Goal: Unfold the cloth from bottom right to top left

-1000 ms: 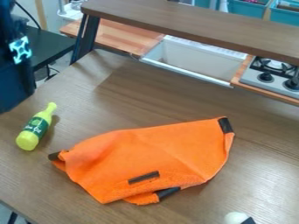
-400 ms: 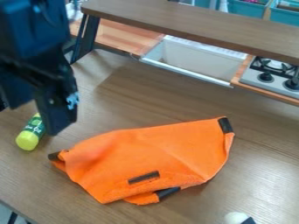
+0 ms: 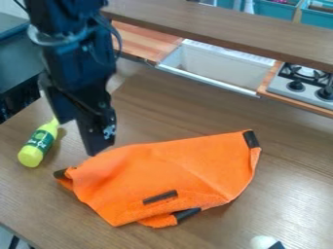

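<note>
The gripper [image 3: 79, 137], its fingers spread apart, is hanging at ten o'clock from the folded orange cloth [image 3: 162, 168], which is lying on the table [image 3: 292, 180] toward six o'clock.

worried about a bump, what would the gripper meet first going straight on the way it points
Probably the orange cloth, near its upper-left edge, though the height of the gripper above it is unclear.
</note>
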`<state>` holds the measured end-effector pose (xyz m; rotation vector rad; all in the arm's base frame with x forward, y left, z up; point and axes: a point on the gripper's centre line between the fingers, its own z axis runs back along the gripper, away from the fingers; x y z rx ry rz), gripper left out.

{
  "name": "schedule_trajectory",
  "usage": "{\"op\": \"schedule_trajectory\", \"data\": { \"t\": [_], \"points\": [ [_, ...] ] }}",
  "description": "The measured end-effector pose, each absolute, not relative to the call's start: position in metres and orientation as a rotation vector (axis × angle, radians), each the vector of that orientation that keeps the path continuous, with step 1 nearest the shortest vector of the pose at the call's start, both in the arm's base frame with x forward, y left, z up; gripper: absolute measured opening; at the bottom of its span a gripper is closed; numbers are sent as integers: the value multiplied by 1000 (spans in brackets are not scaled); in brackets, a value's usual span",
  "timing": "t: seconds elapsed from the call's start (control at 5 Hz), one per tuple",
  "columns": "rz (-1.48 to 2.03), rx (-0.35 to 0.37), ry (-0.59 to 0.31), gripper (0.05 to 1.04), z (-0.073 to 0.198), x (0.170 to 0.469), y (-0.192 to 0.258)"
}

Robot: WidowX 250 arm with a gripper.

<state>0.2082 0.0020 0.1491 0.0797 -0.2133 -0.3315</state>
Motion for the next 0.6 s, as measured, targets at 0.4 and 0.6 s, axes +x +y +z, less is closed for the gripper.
{"op": "schedule_trajectory", "data": {
  "t": [0.4,0.6],
  "points": [
    [-438,100,-268,999,117,242,-4],
    [-481,57,-278,999,97,256,-12]
  ]
}}
